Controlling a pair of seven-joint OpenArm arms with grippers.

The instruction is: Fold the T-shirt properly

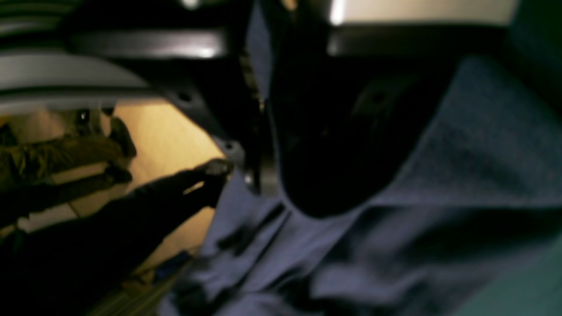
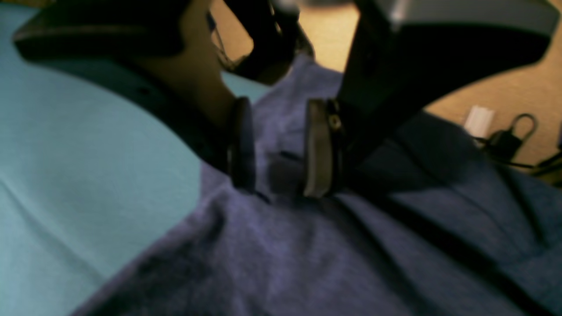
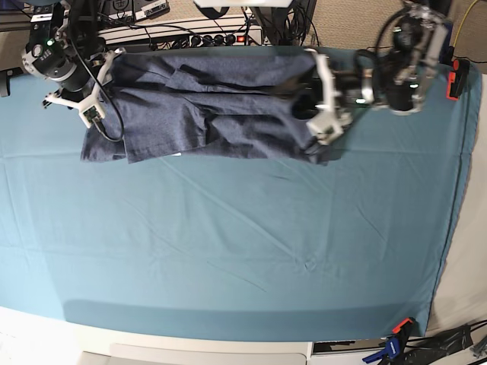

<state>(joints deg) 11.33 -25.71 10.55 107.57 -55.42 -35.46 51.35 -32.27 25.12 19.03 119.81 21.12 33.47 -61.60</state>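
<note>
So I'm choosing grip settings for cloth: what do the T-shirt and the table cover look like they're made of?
T-shirt: looks like soft knit cotton jersey, matte and heathered blue-grey; it drapes and rumples into loose folds. Table cover: seems a thin woven cloth, matte teal, smooth apart from fine creases. The exact fibre of either cannot be told.

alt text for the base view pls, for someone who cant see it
Overhead view: a blue-grey T-shirt lies stretched along the far edge of a teal table cloth, with a robot arm at each end. The left gripper and right gripper sit at the shirt's two ends.
</note>
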